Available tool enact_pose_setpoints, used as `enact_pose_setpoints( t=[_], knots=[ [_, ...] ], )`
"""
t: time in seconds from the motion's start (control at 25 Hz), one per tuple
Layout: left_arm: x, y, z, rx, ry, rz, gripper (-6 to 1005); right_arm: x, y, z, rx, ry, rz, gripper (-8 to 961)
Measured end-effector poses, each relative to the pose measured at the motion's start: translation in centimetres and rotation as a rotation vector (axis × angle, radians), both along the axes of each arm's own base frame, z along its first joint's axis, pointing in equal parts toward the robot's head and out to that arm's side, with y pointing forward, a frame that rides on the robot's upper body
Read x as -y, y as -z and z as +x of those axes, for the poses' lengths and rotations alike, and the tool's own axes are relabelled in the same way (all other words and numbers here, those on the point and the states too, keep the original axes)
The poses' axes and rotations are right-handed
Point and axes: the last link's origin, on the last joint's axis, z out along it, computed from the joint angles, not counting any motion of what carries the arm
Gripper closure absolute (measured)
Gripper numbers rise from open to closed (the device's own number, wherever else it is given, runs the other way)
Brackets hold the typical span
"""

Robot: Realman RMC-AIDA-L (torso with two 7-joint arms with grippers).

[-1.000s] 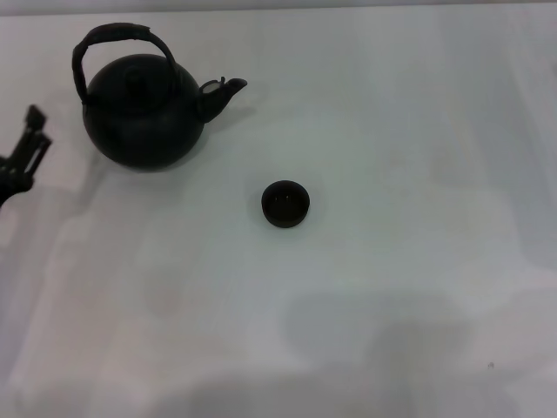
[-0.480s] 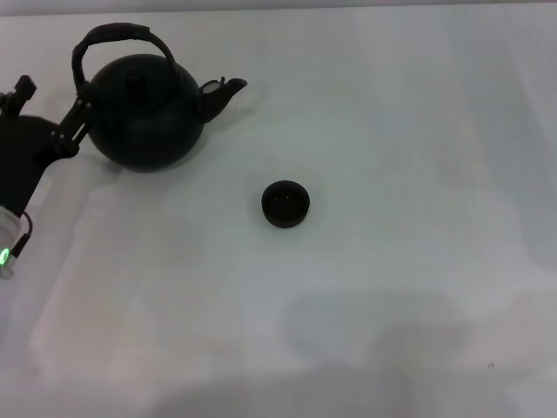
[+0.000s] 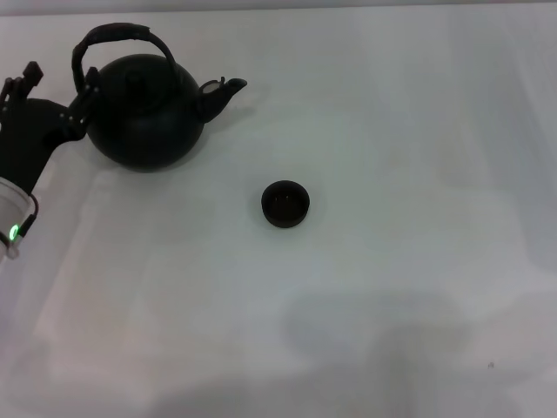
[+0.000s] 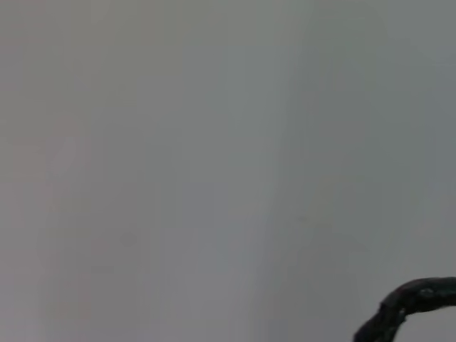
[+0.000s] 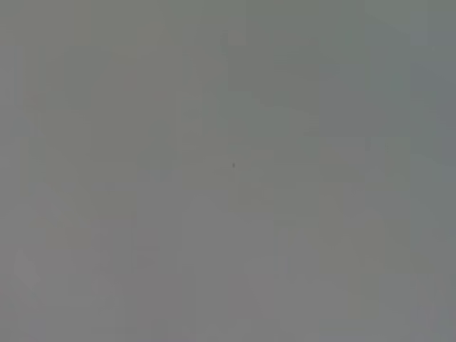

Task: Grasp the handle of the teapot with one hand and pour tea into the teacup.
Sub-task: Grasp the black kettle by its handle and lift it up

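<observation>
White table (image 3: pixel 392 287) fills the near part of the head view, with nothing on it close to the robot. A bit farther out, near the middle, sits the teacup (image 3: pixel 285 204). It is small, round and dark, and it stands upright, all by itself. I cannot tell if there is any tea in it.

Farther back and to the left stands the teapot (image 3: pixel 144 111), big, round and black, flat on the table. Its spout points toward the right, and the cup is well apart from it. The handle (image 3: pixel 122 37) arches over the lid, and nothing is holding it.

The left gripper (image 3: pixel 50 97) is just beside the pot, at its left side. Its two fingers are spread apart and hold nothing. One finger tip looks very close to the pot's side, right at the handle's foot.

The right gripper is not in view.

So the job looks like it is only starting. The handle is not yet grabbed, and lifting and pouring are both left to do.
</observation>
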Motion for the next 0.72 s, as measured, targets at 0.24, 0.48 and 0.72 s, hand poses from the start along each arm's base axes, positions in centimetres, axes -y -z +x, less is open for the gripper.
enact_pose_setpoints(
  t=[0.24, 0.48, 0.72],
  knots=[
    [-0.5, 0.0, 0.0, -0.008, -0.012, -0.003, 141, -0.2, 0.0, -0.2, 0.003, -0.006, -0.005, 128],
    [-1.0, 0.0, 0.2, -0.014, -0.011, -0.008, 141, -0.4, -0.1, -0.3, 0.006, -0.009, -0.006, 128],
    [-1.2, 0.2, 0.1, -0.013, -0.028, -0.019, 315, -0.5, -0.3, -0.2, -0.005, -0.012, -0.001, 128]
  ],
)
